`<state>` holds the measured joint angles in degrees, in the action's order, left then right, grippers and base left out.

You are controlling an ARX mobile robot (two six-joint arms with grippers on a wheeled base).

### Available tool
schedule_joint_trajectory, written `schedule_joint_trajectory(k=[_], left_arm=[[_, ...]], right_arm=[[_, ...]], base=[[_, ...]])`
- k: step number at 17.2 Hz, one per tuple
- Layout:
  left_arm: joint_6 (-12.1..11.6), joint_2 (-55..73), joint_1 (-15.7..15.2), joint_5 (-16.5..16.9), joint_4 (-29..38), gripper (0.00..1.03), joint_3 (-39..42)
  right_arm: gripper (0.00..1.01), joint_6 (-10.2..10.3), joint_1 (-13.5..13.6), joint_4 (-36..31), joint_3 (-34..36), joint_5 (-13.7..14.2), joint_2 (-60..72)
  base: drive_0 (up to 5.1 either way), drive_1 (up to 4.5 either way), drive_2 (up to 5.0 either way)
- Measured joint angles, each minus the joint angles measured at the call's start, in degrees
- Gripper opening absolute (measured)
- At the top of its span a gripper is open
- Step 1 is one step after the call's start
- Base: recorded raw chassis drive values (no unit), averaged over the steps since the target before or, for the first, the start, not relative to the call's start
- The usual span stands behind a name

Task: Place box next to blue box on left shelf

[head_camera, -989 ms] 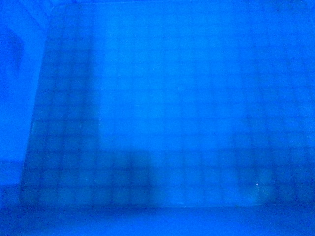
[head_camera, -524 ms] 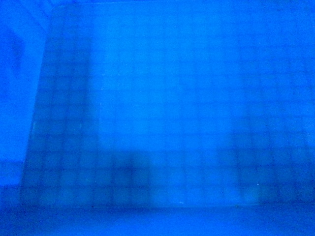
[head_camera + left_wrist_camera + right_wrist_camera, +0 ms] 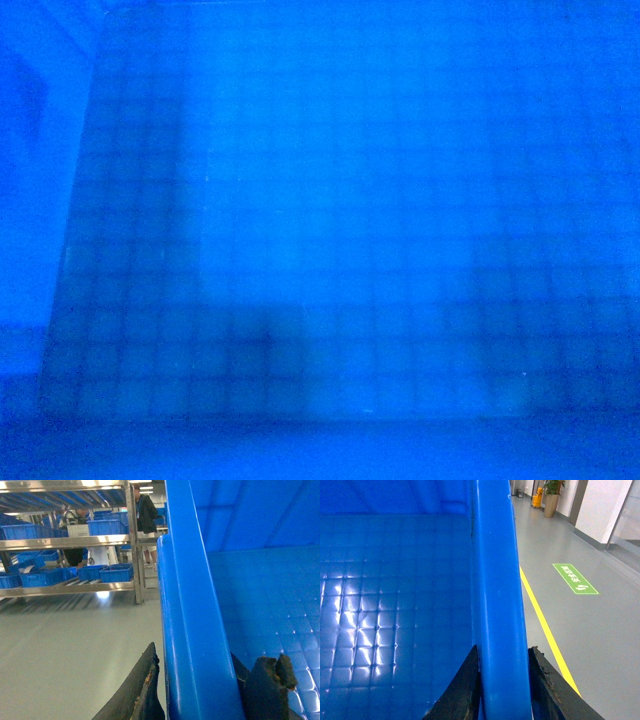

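While both hands are clamping opposite rims of the box [image 3: 330, 230], left hand [image 3: 200, 685] and right hand [image 3: 502, 690] should be staying level; its floor is filling the head view, and the shelf [image 3: 70, 542] is waiting at ten o'clock

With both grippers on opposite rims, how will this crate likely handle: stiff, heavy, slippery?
Probably stiff: the crate's thick rim shows no bending between the right gripper's fingers. Likely light for its size, since it looks empty. The glossy plastic may slip at the left gripper.
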<state>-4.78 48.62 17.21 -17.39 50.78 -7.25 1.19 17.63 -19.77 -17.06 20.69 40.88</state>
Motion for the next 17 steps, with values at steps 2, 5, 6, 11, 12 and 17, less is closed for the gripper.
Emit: schedule_joint_trajectory(k=[2, 5, 6, 11, 12, 17], left_arm=[[0.0, 0.0, 0.0, 0.0, 0.0, 0.31, 0.0], [0.0, 0.0, 0.0, 0.0, 0.0, 0.31, 0.0], [0.0, 0.0, 0.0, 0.0, 0.0, 0.31, 0.0], [0.0, 0.0, 0.0, 0.0, 0.0, 0.31, 0.0], [0.0, 0.0, 0.0, 0.0, -0.1, 0.31, 0.0], [0.0, 0.0, 0.0, 0.0, -0.1, 0.31, 0.0]], right_arm=[[0.21, 0.0, 0.0, 0.0, 0.0, 0.0, 0.0], [0.21, 0.0, 0.0, 0.0, 0.0, 0.1, 0.0], [0.21, 0.0, 0.0, 0.0, 0.0, 0.0, 0.0], [0.21, -0.2, 0.0, 0.0, 0.0, -0.1, 0.2], [0.21, -0.2, 0.0, 0.0, 0.0, -0.1, 0.2], [0.21, -0.2, 0.0, -0.3, 0.0, -0.1, 0.2]], base=[[0.6, 4.92, -3.7], [0.6, 4.92, -3.7], [1.4, 5.76, -2.9], [0.3, 4.64, -4.0], [-0.2, 4.13, -4.5], [0.1, 4.37, -4.3]])
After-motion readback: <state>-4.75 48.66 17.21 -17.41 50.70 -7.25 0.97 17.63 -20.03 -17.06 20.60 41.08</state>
